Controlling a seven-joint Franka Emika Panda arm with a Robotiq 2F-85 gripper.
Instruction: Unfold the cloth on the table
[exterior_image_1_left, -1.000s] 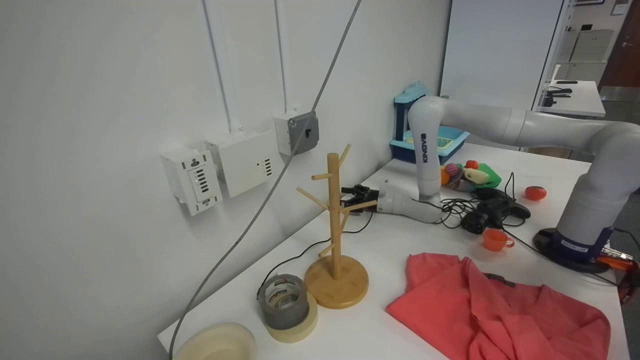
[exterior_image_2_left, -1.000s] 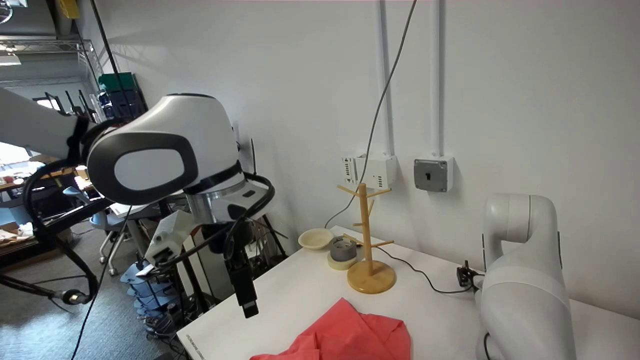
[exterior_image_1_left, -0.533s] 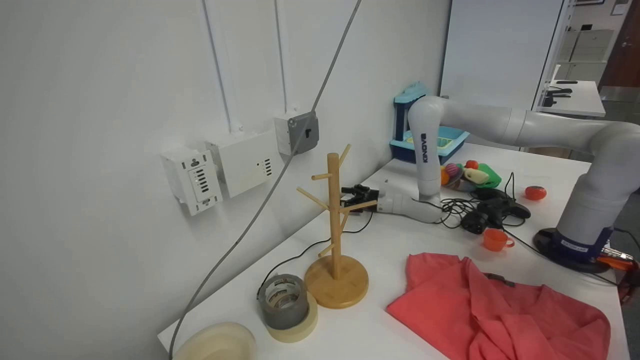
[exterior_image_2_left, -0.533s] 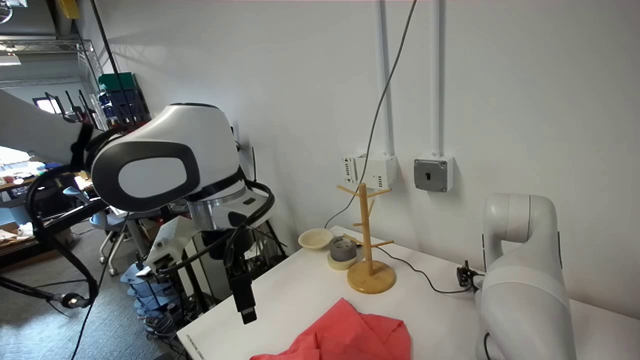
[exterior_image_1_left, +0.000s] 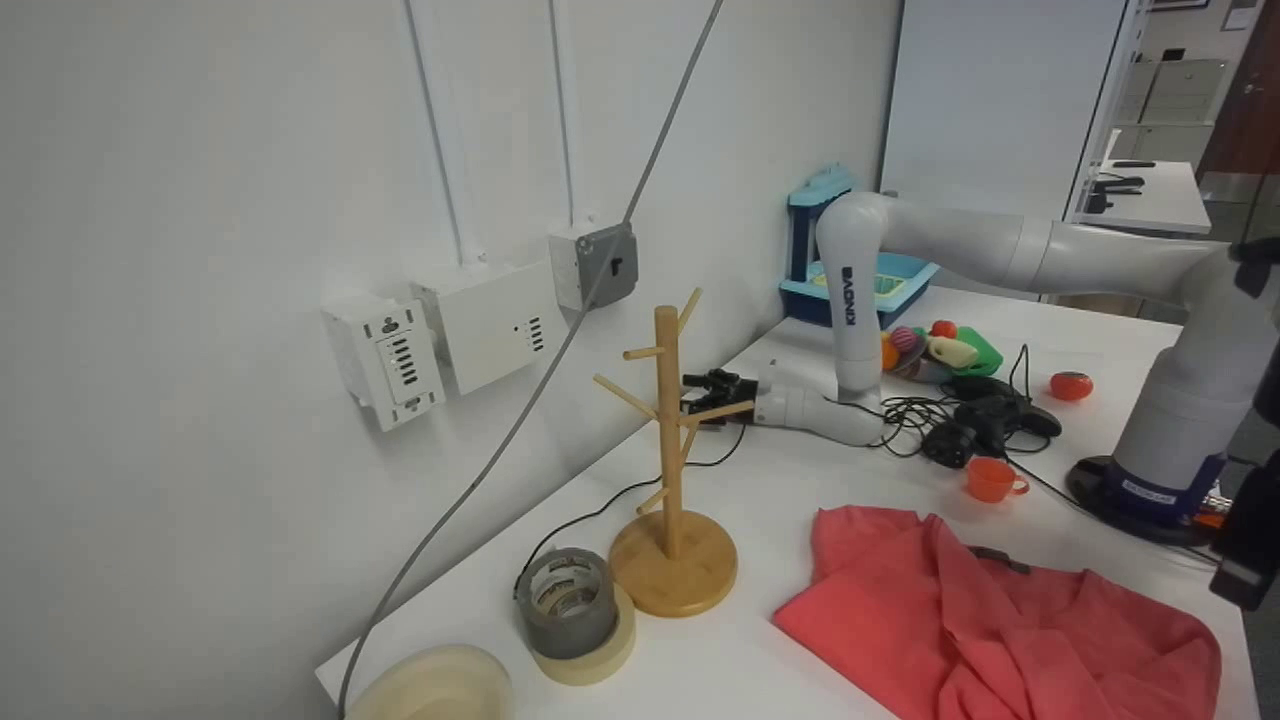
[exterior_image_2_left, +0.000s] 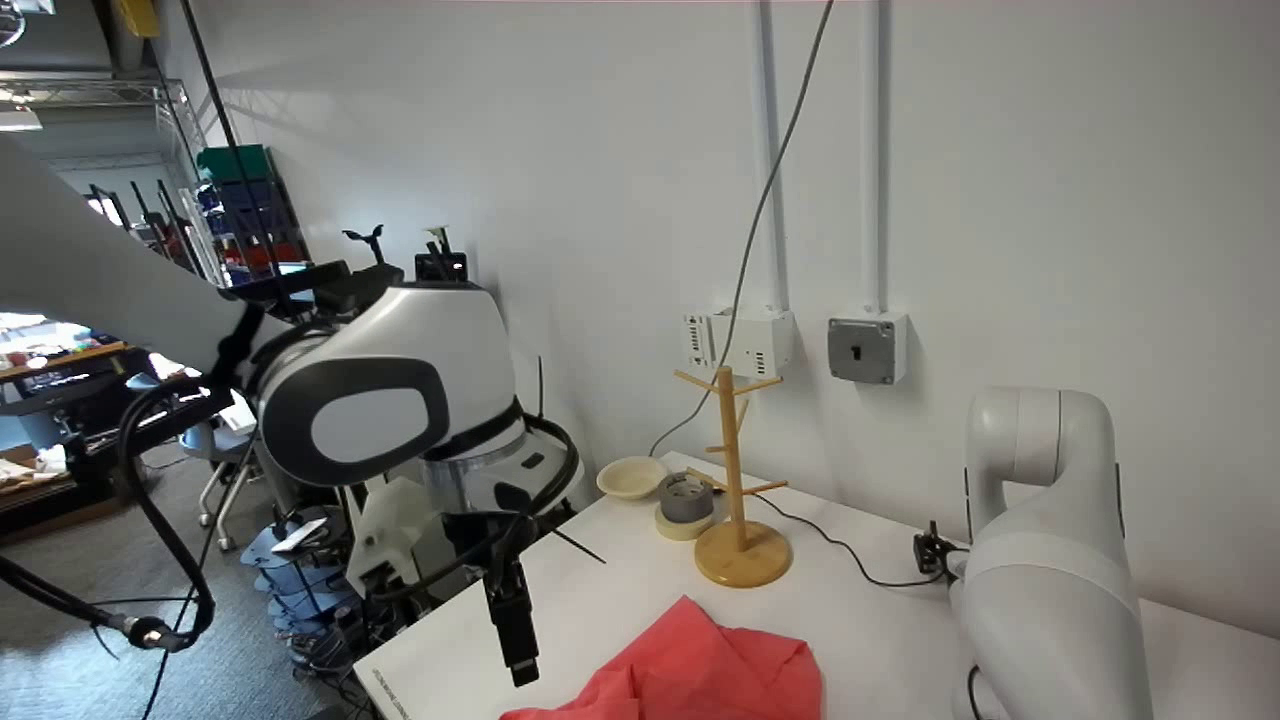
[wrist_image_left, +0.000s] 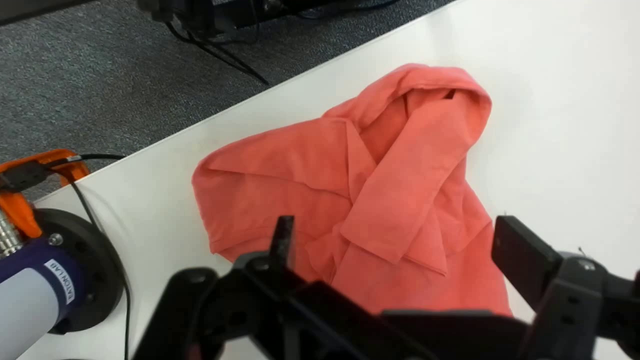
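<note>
The coral cloth (wrist_image_left: 380, 210) lies rumpled on the white table (wrist_image_left: 565, 110), with overlapping folds and a loose flap across its middle. Both exterior views show it too: the cloth (exterior_image_1_left: 1000, 640) near the table's right side, and part of the cloth (exterior_image_2_left: 710, 670) at the bottom edge. My gripper (wrist_image_left: 395, 220) is above it with jaws wide apart and nothing between them; the fingers hide the cloth's lower part in the wrist view. In an exterior view, the gripper (exterior_image_2_left: 520, 672) hangs pointing down, left of the cloth. A dark piece of the gripper (exterior_image_1_left: 1245, 580) shows at the right edge.
A wooden mug tree (exterior_image_1_left: 672, 560), tape rolls (exterior_image_1_left: 570, 610) and a cream bowl (exterior_image_1_left: 435, 685) stand beyond the cloth. A second arm (exterior_image_1_left: 1160, 440), an orange cup (exterior_image_1_left: 992, 480) and a black controller (exterior_image_1_left: 985, 425) are on the table. The table edge (wrist_image_left: 240, 104) runs close by the cloth.
My arm has moved down and toward the cloth, entering the right edge of an exterior view where it was not visible before. The cloth has not moved, and the jaws stay open.
</note>
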